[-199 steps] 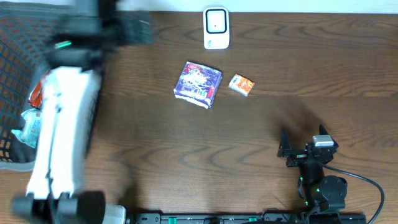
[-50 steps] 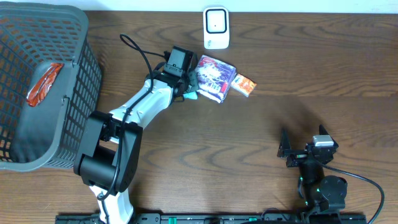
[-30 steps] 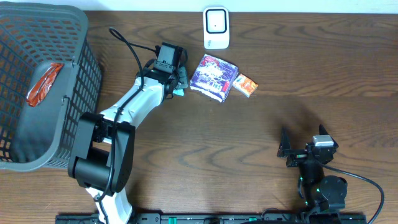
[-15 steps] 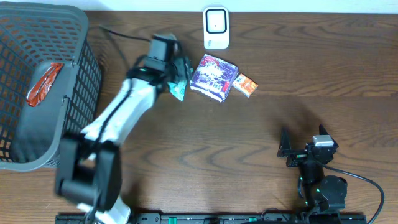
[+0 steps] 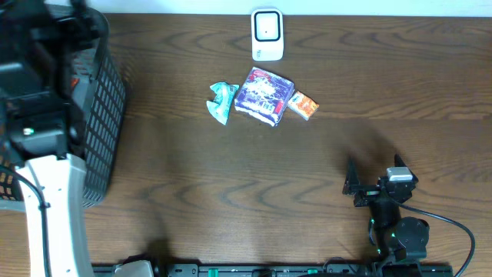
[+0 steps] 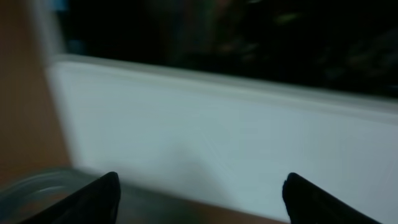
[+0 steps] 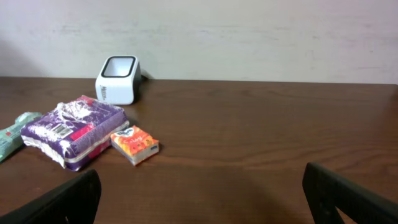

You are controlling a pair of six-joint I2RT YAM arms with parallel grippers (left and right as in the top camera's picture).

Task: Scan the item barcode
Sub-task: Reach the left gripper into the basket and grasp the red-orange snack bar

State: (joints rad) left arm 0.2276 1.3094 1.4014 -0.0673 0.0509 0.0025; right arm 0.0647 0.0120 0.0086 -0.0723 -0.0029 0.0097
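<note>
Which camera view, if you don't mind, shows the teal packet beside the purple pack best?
The overhead view: the teal packet lies whole and unobstructed, beside the purple pack. The right wrist view catches only part of it at the left frame edge. The left wrist view, blurred, does not show it.

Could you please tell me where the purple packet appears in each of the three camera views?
Overhead: the purple packet lies upper centre, just below the white scanner, between a teal packet and a small orange box.
Left wrist: not in it; the view is blurred.
Right wrist: it lies at the left, in front of the scanner.
Shared landmark: the white scanner.
</note>
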